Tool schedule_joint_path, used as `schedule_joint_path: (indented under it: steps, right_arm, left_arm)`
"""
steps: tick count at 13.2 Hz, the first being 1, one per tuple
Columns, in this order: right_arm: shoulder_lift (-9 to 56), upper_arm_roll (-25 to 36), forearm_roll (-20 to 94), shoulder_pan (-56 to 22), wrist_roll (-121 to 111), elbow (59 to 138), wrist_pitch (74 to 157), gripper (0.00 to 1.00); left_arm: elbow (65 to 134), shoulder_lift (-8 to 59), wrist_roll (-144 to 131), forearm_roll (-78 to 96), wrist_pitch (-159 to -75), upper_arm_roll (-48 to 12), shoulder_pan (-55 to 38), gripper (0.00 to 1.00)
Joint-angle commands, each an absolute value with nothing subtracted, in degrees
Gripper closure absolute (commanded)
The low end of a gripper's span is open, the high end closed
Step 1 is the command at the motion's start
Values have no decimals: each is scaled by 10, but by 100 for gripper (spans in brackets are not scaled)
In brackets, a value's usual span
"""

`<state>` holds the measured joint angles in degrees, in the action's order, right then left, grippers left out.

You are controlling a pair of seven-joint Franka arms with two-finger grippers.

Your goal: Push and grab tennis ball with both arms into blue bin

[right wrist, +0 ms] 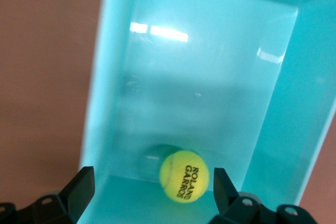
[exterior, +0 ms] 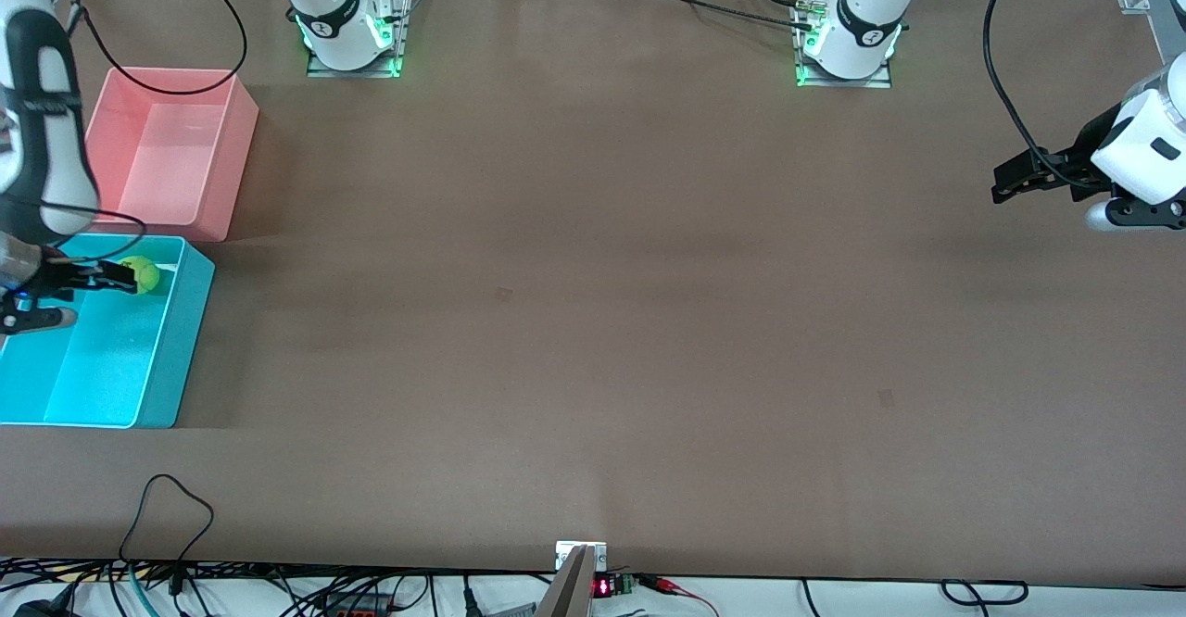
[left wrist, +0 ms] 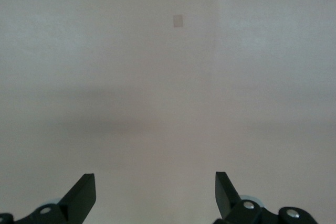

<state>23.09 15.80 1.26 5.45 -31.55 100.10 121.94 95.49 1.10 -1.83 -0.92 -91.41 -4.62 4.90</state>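
Nearest the camera, at the right arm's end of the table, we see the blue bin (exterior: 176, 358) with the tennis ball (right wrist: 184, 175) inside, near its wall closest to the pink bin (exterior: 222, 182). Our right gripper (exterior: 111, 276) hovers over it, jaws apart, ball directly beneath and released. Our left gripper (left wrist: 155, 195) waits open over bare table at the other end.

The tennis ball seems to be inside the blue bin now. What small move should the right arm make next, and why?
Probably lift the right gripper straight up. Its jaws stand open over the blue bin, and the tennis ball lies free on the bin's floor, so nothing is left to hold. The left gripper waits open over the table's end.
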Motion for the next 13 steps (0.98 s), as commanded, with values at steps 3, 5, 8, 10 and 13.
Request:
schedule_joint_path:
  steps: [3,5,8,10,13]
  right_arm:
    - [139,103,15,32,-306,944,1083,0]
    - [125,60,-16,32,-283,898,1015,0]
    - [88,18,-26,31,-194,877,940,0]
    - [63,18,-22,13,-171,877,912,0]
    - [47,17,-22,-13,-92,878,889,0]
  left_arm:
    - [947,4,-20,-1,-903,-49,50,0]
    - [942,4,-20,-1,-902,-49,49,0]
    - [940,5,-20,-1,-904,-49,48,0]
    - [940,5,-21,0,-906,-49,48,0]
    - [941,4,-21,13,-907,-49,49,0]
